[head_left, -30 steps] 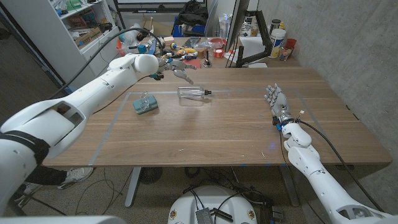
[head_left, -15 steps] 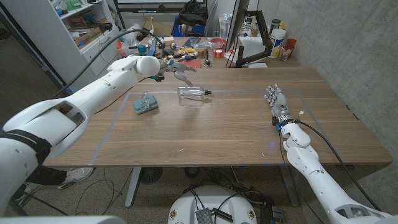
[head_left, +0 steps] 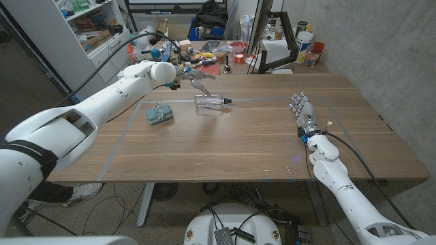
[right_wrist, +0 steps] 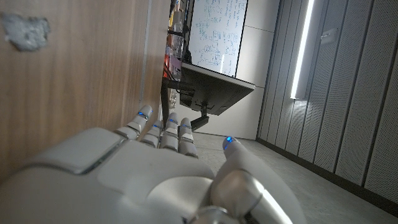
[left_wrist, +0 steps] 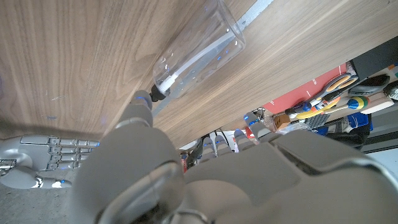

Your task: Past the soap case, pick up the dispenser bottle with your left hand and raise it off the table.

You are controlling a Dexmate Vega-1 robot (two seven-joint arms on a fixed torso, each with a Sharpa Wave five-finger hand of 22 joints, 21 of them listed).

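The left hand (head_left: 197,79) is hovering just behind the bottle (head_left: 210,101), fingers apart and holding nothing. The clear bottle is lying on its side on the table (head_left: 238,143), right of the soap case (head_left: 159,113), its nozzle pointing towards the right hand (head_left: 303,112), which is waiting well apart with fingers straight and empty

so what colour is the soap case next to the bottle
Teal, with a small clear thing lying on top; the soap case shows best in the head view, left of the dispenser bottle.
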